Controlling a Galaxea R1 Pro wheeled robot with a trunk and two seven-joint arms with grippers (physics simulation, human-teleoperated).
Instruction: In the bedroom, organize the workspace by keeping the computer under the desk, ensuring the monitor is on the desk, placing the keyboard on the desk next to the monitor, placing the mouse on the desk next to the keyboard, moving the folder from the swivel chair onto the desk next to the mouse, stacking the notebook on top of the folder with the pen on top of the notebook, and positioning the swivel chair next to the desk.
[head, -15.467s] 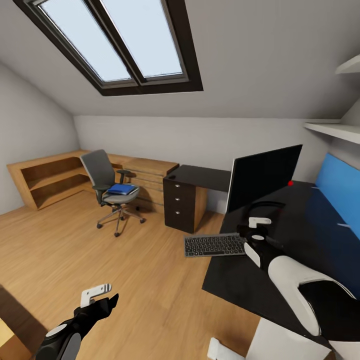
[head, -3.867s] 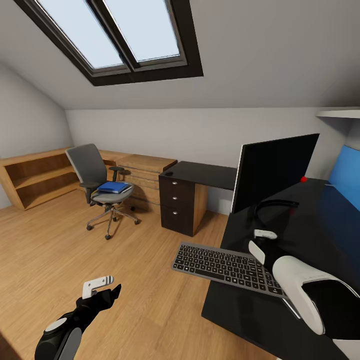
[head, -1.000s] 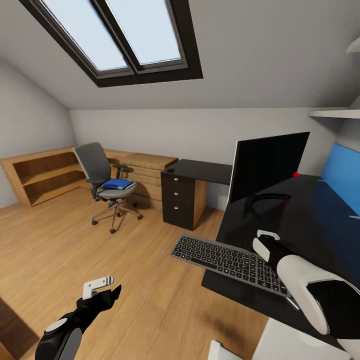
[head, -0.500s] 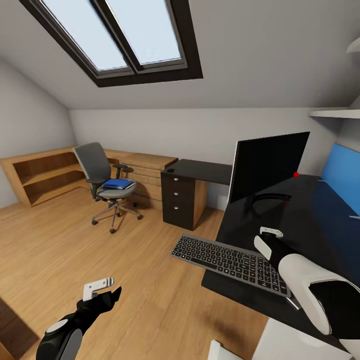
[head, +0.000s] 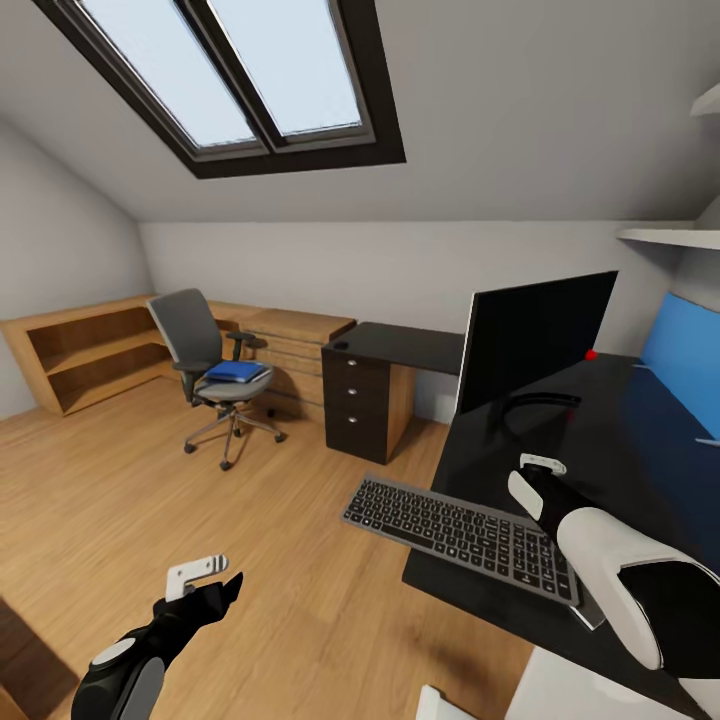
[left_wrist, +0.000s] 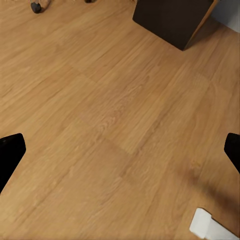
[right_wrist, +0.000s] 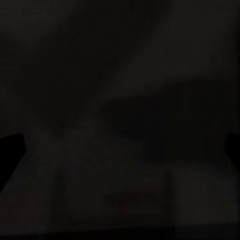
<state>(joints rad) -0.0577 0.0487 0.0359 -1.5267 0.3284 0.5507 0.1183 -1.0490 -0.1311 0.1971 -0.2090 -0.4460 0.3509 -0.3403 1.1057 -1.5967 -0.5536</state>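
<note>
From the head camera, the keyboard is lying at an angle on the black desk, with its left end sticking out past the desk edge over the wood floor, so the step in hand looks like getting it fully onto the top next to the monitor. The right gripper is hovering just behind the keyboard's far long edge, and whether its fingers are apart can't be told from here. The smart move is probably pulling the overhanging end inward, low and slow, so the keyboard isn't tipping off. The left gripper is hanging over the floor doing nothing. The blue folder is sitting on the swivel chair, well away. In the left wrist view, the fingertips are sitting wide apart at both sides, empty over floor planks, with the drawer unit ahead. The right wrist view is showing mostly dark desk top, with black fingertips spread apart at both sides, gripping nothing.
</note>
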